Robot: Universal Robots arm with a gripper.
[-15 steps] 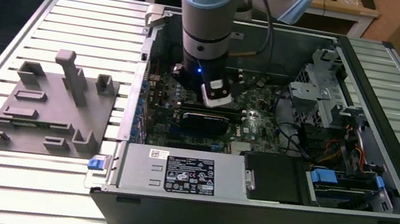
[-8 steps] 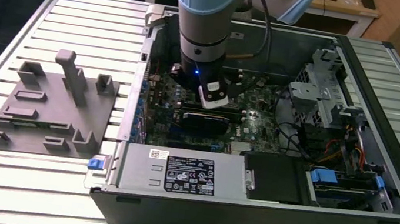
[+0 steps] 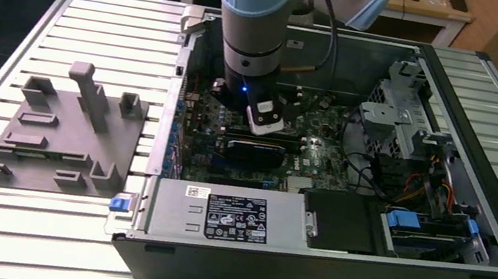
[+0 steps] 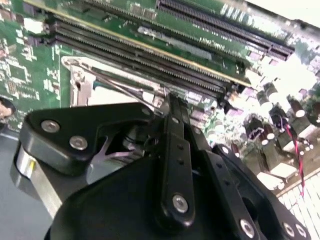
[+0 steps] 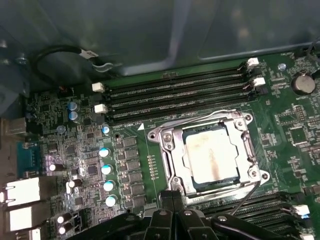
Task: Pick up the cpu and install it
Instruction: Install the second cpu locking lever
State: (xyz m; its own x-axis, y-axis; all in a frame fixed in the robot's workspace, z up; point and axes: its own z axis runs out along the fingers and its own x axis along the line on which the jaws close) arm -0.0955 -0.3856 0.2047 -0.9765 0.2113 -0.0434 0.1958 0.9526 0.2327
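The grey ribbed metal table [image 3: 29, 25] carries an open black computer case [image 3: 329, 270] lying on its side, and toward the exterior view's left a grey moulded plastic tray with upright blocks [image 3: 50, 147] sits just beside the case. The pale blue and grey robot arm [image 3: 257, 22] comes down steeply from the top of the exterior view into the case, its wrist pointing at the green motherboard [image 3: 321, 154], with a small blue light lit on the wrist. The black gripper [image 3: 265, 123] hangs low over the board, close above the dark central area.

In the exterior view the arm's own body covers most of the socket region, so the chip cannot be made out there. In both wrist views the gripper's black linkages are cut off at the frame edge; the claw is clenched, and nothing is visibly held in it.

In the first wrist view the small flat square cpu with a pale silver metal top [image 5: 211, 156] lies seated flat inside the square metal-framed socket [image 5: 167, 145], between rows of long black memory slots [image 5: 175, 95]. Its lid looks dull and faintly smeared, with a brownish streak across it. In the second wrist view the socket frame's thin wire lever [image 4: 125, 85] shows, just past the gripper's black body [image 4: 150, 190].
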